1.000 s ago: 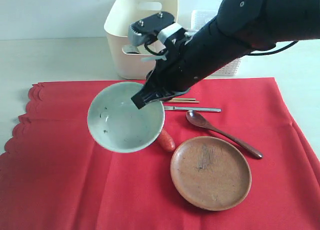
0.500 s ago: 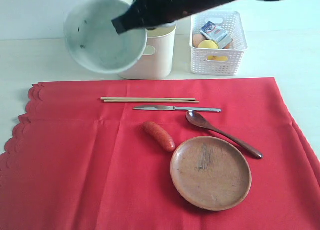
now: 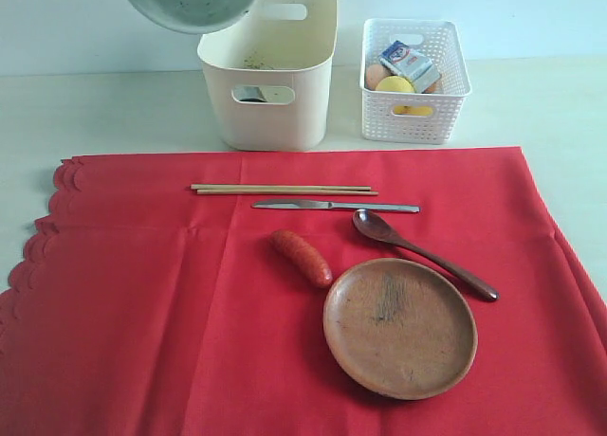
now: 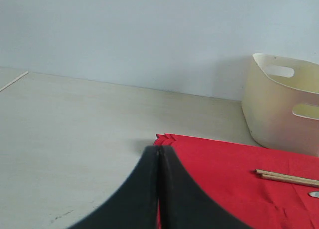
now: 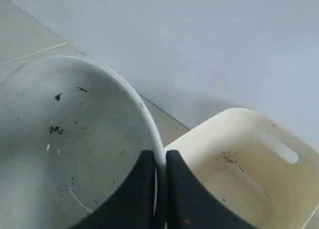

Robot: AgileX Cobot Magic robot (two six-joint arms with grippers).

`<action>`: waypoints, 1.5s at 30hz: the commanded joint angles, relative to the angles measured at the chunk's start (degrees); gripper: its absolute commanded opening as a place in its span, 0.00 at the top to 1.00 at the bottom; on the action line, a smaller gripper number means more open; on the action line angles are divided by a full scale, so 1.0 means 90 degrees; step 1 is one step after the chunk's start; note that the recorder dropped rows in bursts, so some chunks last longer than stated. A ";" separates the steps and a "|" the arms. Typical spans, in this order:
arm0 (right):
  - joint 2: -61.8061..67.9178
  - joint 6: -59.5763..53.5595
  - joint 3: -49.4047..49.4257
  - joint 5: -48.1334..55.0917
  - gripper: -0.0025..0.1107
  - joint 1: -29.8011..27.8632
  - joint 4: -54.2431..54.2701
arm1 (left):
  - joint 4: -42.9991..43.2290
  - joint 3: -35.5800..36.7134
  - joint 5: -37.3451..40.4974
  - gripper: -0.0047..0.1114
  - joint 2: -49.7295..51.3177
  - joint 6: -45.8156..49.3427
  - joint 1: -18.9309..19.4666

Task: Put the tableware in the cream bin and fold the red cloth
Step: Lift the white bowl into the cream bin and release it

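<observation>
My right gripper (image 5: 160, 154) is shut on the rim of the pale speckled bowl (image 5: 65, 149), which hangs tilted in the air beside the cream bin (image 5: 239, 159). In the exterior view only the bowl's underside (image 3: 190, 5) shows, at the top edge, up and left of the cream bin (image 3: 270, 71); the right arm is out of that view. On the red cloth (image 3: 142, 313) lie the chopsticks (image 3: 285, 189), the knife (image 3: 332, 206), the dark spoon (image 3: 417, 251) and the brown plate (image 3: 399, 327). My left gripper (image 4: 159, 152) is shut and empty, held level in the air, pointing toward the red cloth's (image 4: 234, 174) scalloped corner.
A white lattice basket (image 3: 415, 71) with foods stands right of the bin. An orange-red sausage (image 3: 302, 257) lies on the cloth left of the plate. Something metallic shows through the bin's front handle hole (image 3: 254, 95). Bare pale table lies left of the cloth.
The bowl has gone from just above the cloth up and leftward to the top edge beside the bin. The right arm has left the exterior view, uncovering the chopsticks, knife and basket.
</observation>
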 commanded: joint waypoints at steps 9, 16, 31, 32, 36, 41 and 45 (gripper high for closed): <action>0.1129 0.0504 -0.1086 0.0366 0.98 -0.0811 0.0430 | -0.0022 0.0021 -0.0015 0.96 -0.0033 0.0035 0.0011; 0.1724 0.0852 -0.1661 0.0628 0.98 -0.1123 0.0683 | -0.0022 0.0021 -0.0015 0.96 -0.0033 0.0035 0.0011; 0.2398 0.1044 -0.1847 0.0450 0.98 -0.1271 0.1080 | -0.0022 0.0021 -0.0015 0.96 -0.0033 0.0035 0.0011; 0.2426 0.1113 -0.1847 0.0400 0.98 -0.1271 0.1079 | -0.0022 0.0021 -0.0015 0.96 -0.0033 0.0035 0.0011; 0.2466 0.1284 -0.1847 0.0105 0.98 -0.1271 0.1079 | -0.0022 0.0021 -0.0015 0.96 -0.0033 0.0035 0.0011; 0.2493 0.1284 -0.1847 -0.0029 0.93 -0.1271 0.1068 | -0.0022 0.0021 -0.0015 0.96 -0.0033 0.0035 0.0011; 0.2502 0.1284 -0.1847 -0.0073 0.79 -0.1271 0.1068 | -0.0022 0.0021 -0.0015 0.96 -0.0033 0.0035 0.0011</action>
